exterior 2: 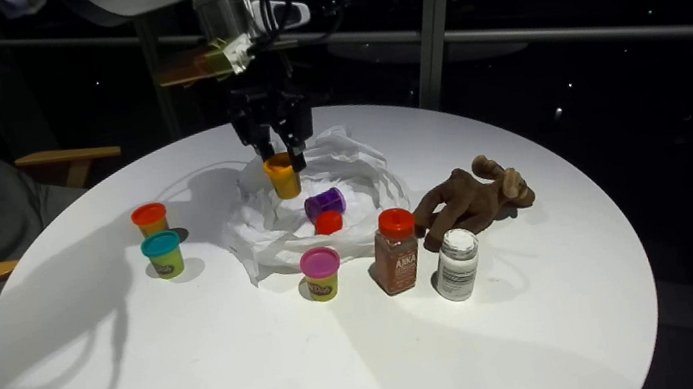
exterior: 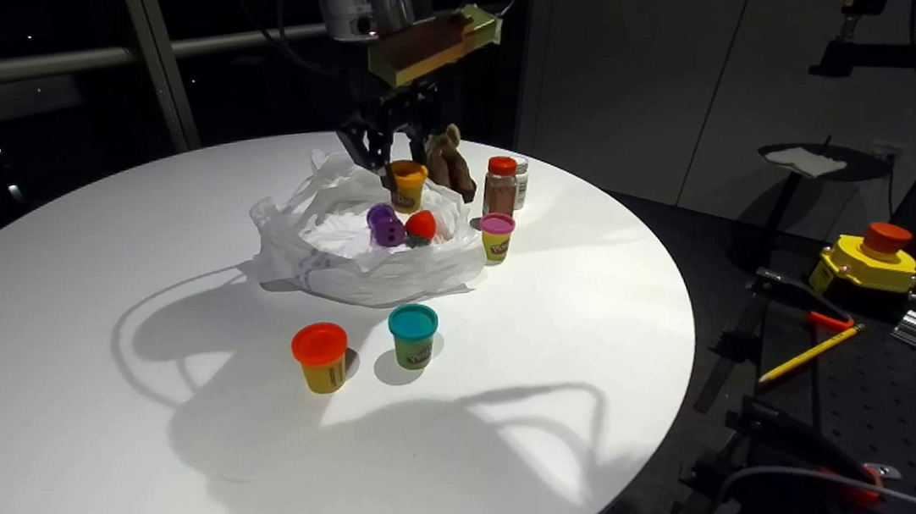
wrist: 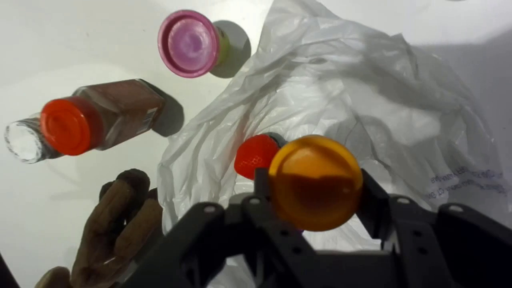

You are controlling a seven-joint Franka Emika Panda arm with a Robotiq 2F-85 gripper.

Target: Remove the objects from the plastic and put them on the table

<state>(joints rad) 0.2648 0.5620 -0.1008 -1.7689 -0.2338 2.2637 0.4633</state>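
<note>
Claw pinches an orange tub between its 2 fingers, which meet the lid from both sides in the wrist view. Tub and claw are over a crumpled white plastic bag; whether the tub's base touches the plastic, I cannot tell.

Left to right in an exterior view, a red-lidded tub and a teal-lidded tub stand upright near each other on the round white desk. Next comes the bag, holding a purple tub on its side and, just beside it, a red toy piece, both right of the orange tub. A pink-lidded tub stands upright on the desk just outside the bag. Further right, a red-capped jar stands upright, with a white bottle upright just beside it. Behind those 2, a brown plush animal lies on the desk near the bag's edge.
</note>
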